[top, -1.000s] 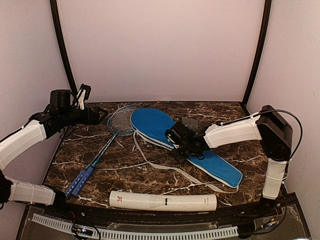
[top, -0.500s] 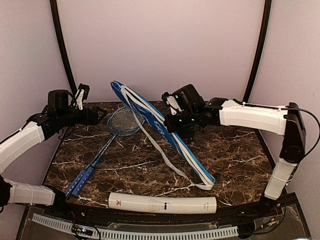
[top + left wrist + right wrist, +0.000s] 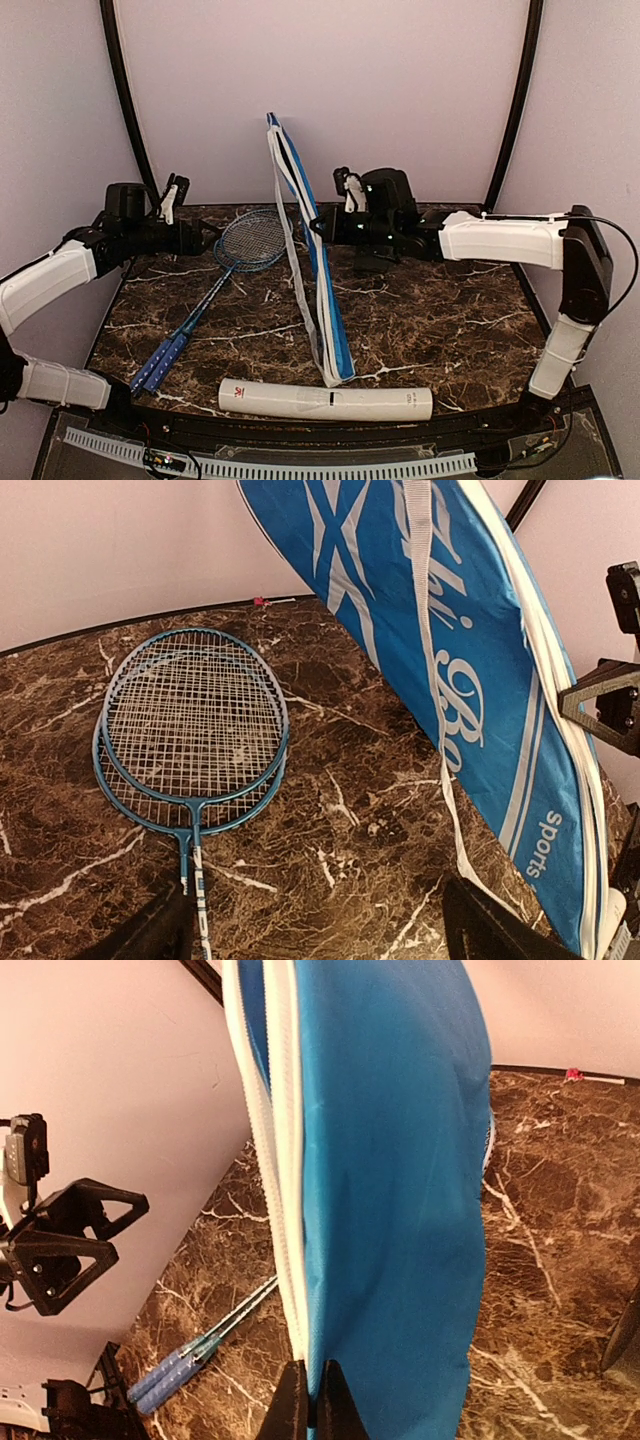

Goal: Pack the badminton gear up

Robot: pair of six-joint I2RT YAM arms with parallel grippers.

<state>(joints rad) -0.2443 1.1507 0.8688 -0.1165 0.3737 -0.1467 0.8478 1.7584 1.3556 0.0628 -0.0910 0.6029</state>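
1. Right gripper [image 3: 308,1398] is clenched on the white-trimmed edge of the blue racket bag [image 3: 326,320]. In the right wrist view its fingertips are pinched close together on the seam.
2. That bag stands almost upright on its narrow end, with the wide head up and leaning a little to the left. Its lower end is down at the surface [image 3: 450,305], just behind the white tube [image 3: 325,402] — whether bag and tube touch cannot be told.
3. A white strap [image 3: 293,250] hangs down the bag's left side.
4. Left gripper [image 3: 205,238] is spread wide and grasps nothing. It hovers over the back left of the surface, beside the racket heads.
5. Two blue rackets [image 3: 190,720] lie flat, one on top of the other. Their heads are at the back, clear of the bag, and their blue handles point toward the near left corner.
6. The tube lies on its side along the near edge.
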